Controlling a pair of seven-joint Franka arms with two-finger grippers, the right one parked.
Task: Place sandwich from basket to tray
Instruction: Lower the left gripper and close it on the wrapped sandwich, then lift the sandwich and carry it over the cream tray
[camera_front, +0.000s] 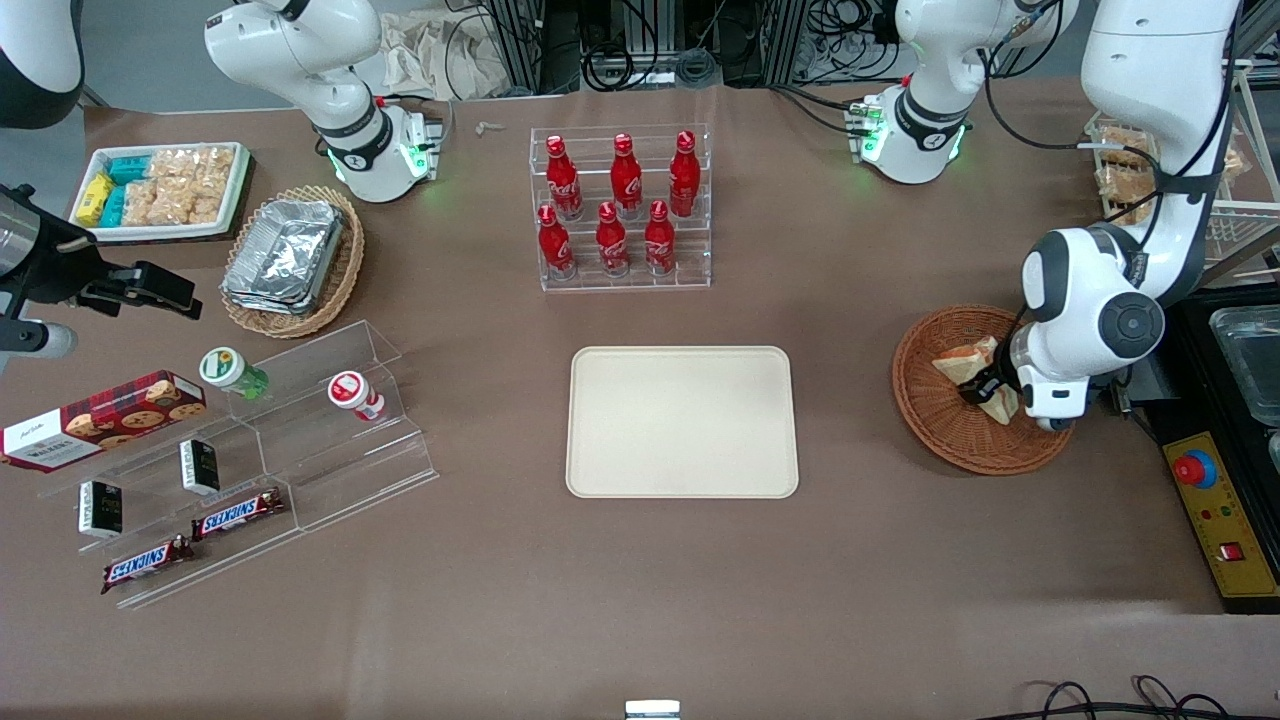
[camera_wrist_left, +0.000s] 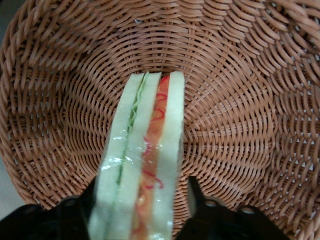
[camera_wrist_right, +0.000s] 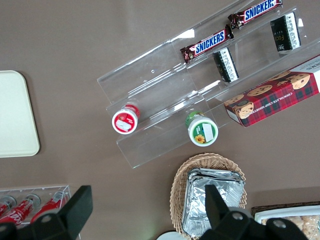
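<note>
— Fingers (camera_wrist_left: 202, 202) first: what are they doing?

— Black fingers press against the two outer bread faces of the sandwich (camera_wrist_left: 145, 160), one on each side, holding it on edge. Its cut edge shows green filling, then red and orange, between pale slices under clear wrap.

— Where is that?

— Inside the reddish-brown wicker basket (camera_front: 960, 450), toward the working arm's end of the table. The gripper (camera_front: 985, 388) reaches down into the basket. In the front view, two pale bread wedges (camera_front: 968, 362) show beside it, and I cannot tell which one is held.

— Walk me across the table, starting at the parked arm's end.

— A white tray of snack packets (camera_front: 160, 190) comes first. Beside it, a paler wicker basket (camera_front: 335, 290) holds stacked foil trays (camera_front: 285, 255). Nearer the front camera, a tartan cookie box (camera_front: 105, 420) lies on a clear stepped stand (camera_front: 330, 450). Also on the stand are a green-capped bottle (camera_front: 232, 372), a red-capped bottle (camera_front: 355, 395) and two Snickers bars (camera_front: 238, 512).

— And the middle?

— A clear rack (camera_front: 625, 275) holds six red Coca-Cola bottles (camera_front: 627, 175) in two rows. Nearer the camera than the rack lies the cream rectangular tray (camera_front: 682, 420), flat on the brown tabletop (camera_front: 600, 600). It sits well apart from the sandwich basket.
</note>
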